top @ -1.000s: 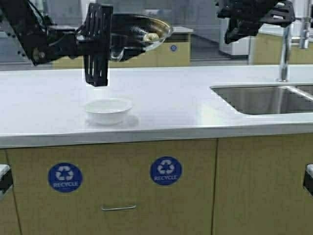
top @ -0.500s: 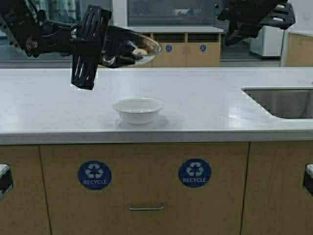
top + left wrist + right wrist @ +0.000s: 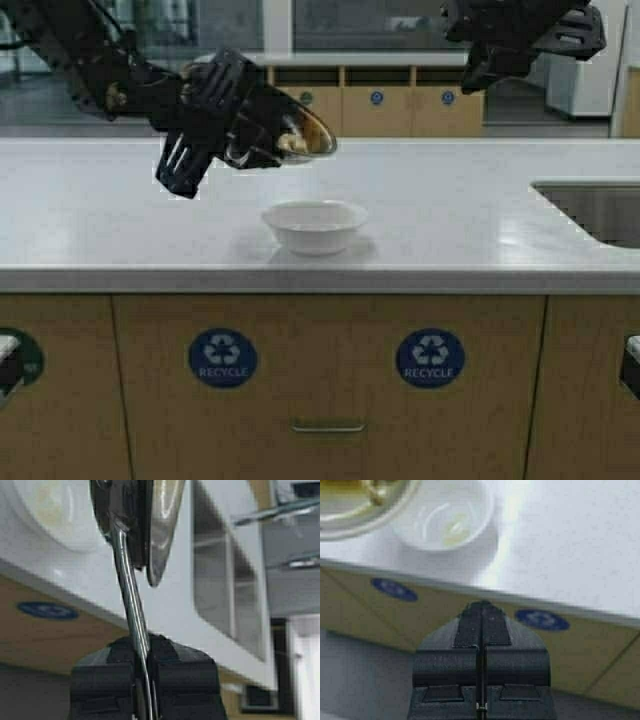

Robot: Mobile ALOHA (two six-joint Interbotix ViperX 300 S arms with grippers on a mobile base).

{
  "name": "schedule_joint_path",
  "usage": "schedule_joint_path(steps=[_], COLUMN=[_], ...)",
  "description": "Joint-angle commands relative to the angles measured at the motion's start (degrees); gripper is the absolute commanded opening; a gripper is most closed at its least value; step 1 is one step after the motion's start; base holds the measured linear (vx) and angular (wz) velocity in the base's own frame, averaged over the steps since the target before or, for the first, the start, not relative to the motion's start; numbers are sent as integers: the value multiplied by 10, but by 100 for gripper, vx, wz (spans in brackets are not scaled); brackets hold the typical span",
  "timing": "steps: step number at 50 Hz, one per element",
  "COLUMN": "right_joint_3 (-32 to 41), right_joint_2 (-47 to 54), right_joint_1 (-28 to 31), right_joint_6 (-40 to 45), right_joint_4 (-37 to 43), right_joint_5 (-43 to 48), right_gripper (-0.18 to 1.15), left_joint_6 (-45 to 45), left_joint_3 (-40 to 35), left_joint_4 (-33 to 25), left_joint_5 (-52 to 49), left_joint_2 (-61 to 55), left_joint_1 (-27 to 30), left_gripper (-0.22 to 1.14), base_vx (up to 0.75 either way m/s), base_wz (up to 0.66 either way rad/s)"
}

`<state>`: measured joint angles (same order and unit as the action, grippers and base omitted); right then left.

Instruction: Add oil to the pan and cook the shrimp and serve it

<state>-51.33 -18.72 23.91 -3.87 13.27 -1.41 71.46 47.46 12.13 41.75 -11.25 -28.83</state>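
Shrimp (image 3: 292, 143) lies in the tilted pan (image 3: 285, 135), held above the white bowl (image 3: 314, 225) by the left gripper (image 3: 143, 656), clamped on the pan's handle (image 3: 129, 600). The right gripper (image 3: 481, 611) hangs closed, holding nothing.

White bowl (image 3: 314, 224) on pale countertop (image 3: 480, 220)

A shared kitchen or break room in an office or lab: a long white counter (image 3: 480, 215) with a steel sink (image 3: 600, 210), wooden cabinets (image 3: 330, 385) bearing recycle stickers (image 3: 430, 358), and glass partitions (image 3: 370, 25) behind.
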Motion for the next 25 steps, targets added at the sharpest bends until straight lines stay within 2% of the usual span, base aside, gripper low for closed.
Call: schedule_joint_path(steps=[1, 8, 16, 25], right_joint_3=[6, 5, 6, 6], right_joint_2=[-6, -7, -8, -11], right_joint_1=[1, 1, 1, 1], right_joint_6=[3, 3, 3, 4], right_joint_4=[2, 2, 3, 3], right_joint_5=[6, 7, 7, 7], right_gripper=[5, 5, 5, 5], left_joint_6=[-86, -207, -328, -407], left_joint_3=[-59, -104, -161, -208], left_joint_4=[-27, -70, -89, -94], left_joint_5=[-36, -97, -156, -198], left_joint_2=[-4, -21, -39, -53], left_joint_1=[1, 1, 1, 1], left_gripper=[4, 4, 4, 4], base_vx=[1, 1, 1, 1], base_wz=[4, 5, 6, 4])
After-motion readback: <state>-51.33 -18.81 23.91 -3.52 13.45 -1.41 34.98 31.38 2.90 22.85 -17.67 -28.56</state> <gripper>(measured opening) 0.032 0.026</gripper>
